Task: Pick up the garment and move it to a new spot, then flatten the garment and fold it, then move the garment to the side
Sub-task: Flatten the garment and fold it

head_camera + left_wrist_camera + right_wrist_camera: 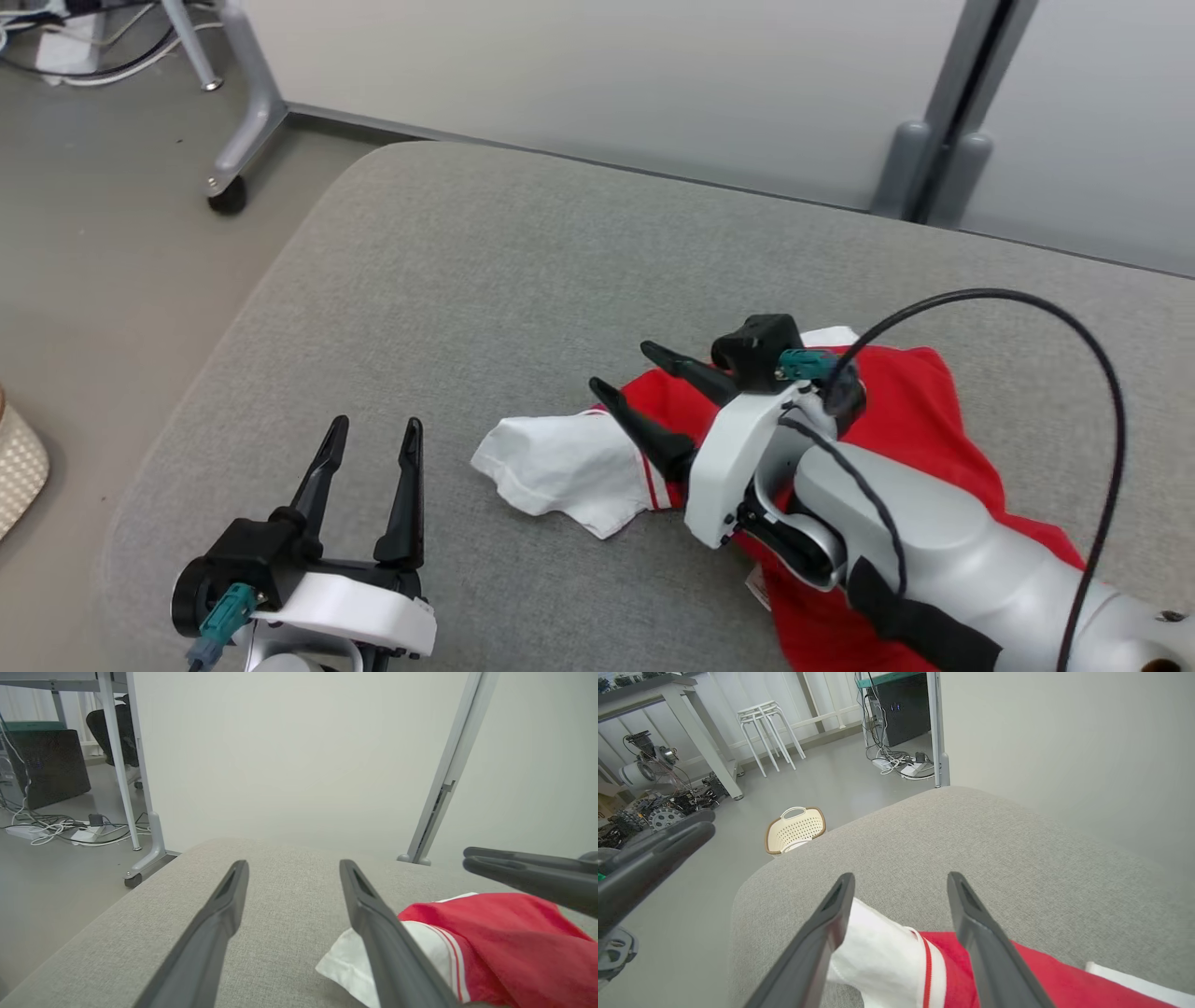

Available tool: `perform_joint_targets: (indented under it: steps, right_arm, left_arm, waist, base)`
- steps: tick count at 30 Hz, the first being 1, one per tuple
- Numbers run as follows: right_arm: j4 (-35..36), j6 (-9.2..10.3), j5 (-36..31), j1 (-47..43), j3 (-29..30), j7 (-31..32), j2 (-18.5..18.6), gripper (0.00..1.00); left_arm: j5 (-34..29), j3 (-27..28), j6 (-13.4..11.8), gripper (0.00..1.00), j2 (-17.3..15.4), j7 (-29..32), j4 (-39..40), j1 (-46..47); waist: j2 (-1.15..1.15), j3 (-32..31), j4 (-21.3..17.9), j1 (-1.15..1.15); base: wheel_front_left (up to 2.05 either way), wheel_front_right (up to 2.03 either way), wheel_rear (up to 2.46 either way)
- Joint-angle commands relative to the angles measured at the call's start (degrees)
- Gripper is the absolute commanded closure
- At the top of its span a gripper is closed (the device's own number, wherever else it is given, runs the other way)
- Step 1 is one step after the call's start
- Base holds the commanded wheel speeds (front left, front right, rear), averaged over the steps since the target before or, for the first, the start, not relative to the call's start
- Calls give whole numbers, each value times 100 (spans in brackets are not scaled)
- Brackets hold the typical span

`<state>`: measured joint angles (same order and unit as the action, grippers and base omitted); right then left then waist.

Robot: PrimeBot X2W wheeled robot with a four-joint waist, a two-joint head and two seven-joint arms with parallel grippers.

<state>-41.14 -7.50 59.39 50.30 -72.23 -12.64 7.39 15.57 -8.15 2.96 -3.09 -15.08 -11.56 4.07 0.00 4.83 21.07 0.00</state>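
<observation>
Head view: the garment [906, 411], red with a white sleeve [560, 467], lies crumpled on the near right part of the grey cushion [523, 280], the sleeve reaching toward the cushion's middle. The right gripper [623, 366] is over the seam where sleeve meets red, fingers spread with nothing between them. Whether its lower finger touches the cloth is hard to tell from this angle. A black cable [1027, 299] arcs over its forearm. The left gripper [375, 425] sits at the cushion's near left corner, fingers apart and empty, well clear of the sleeve. A basket [19, 467] stands on the floor off the cushion's left edge.

Left wrist view: the left gripper [294, 863] points across bare cushion [289, 914], its fingers wide and holding nothing. The garment [504, 933] lies on the cushion at this view's lower right, partly behind one finger. The right gripper [467, 857] comes in from the right, above the red cloth.

Right wrist view: the right gripper [901, 877] is spread, the sleeve [878, 952] and the red part [1045, 980] below and between its fingers on the cushion [994, 858]. The left gripper [707, 823] shows past the cushion's left side, and the basket [796, 828] stands just beyond the cushion's far left corner.
</observation>
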Motion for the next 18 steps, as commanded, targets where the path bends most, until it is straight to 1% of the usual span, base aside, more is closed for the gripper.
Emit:
perform_joint_targets:
  steps: [1, 5, 7, 10, 13, 14, 15, 17, 18]
  right_arm:
    - [45, 1, 42, 80, 4, -95, 136, 0]
    - [241, 0, 29, 44, 120, -237, 525, 0]
    - [372, 1, -24, -83, 339, -262, 771, 0]
    - [763, 0, -291, -442, 989, -257, 1144, 0]
    - [1260, 0, -688, -1098, 1869, -259, 1448, 0]
    - [1451, 1, -843, -1370, 2190, -259, 1518, 0]
    - [1451, 1, -843, -1370, 2190, -259, 1518, 0]
    - [1800, 0, -1145, -1992, 2802, -259, 1599, 0]
    - [2131, 0, -1428, -2560, 3287, -260, 1591, 0]
  left_arm:
    - [-65, 29, 24, 0, -30, -10, -3, -7]
    - [-104, 111, 35, 0, -78, -9, -3, -90]
    - [-105, 148, 28, 0, -107, -9, -2, -139]
    - [-105, 211, 14, 0, -138, -9, 23, -208]
    - [-90, 259, 9, 0, -172, -10, 38, -278]
    - [-93, 260, 2, 0, -167, -10, 54, -290]
    - [-93, 260, 2, 0, -167, -10, 54, -290]
    - [-90, 258, 3, 0, -160, -9, 73, -332]
    - [-76, 260, 13, 0, -160, -9, 75, -353]
  waist:
    - [0, -210, -315, 0]
    - [0, -407, -677, 0]
    - [0, -482, -830, 0]
    - [0, -574, -1034, 0]
    - [0, -630, -1202, 0]
    - [0, -641, -1247, 0]
    - [0, -641, -1247, 0]
    - [0, -657, -1328, 0]
    - [0, -663, -1401, 0]
  base:
    - [0, 0, 0]
    - [0, 0, 0]
    - [0, 0, 0]
    - [0, 0, 0]
    - [0, 0, 0]
    - [0, 0, 0]
    - [0, 0, 0]
    - [0, 0, 0]
    - [0, 0, 0]
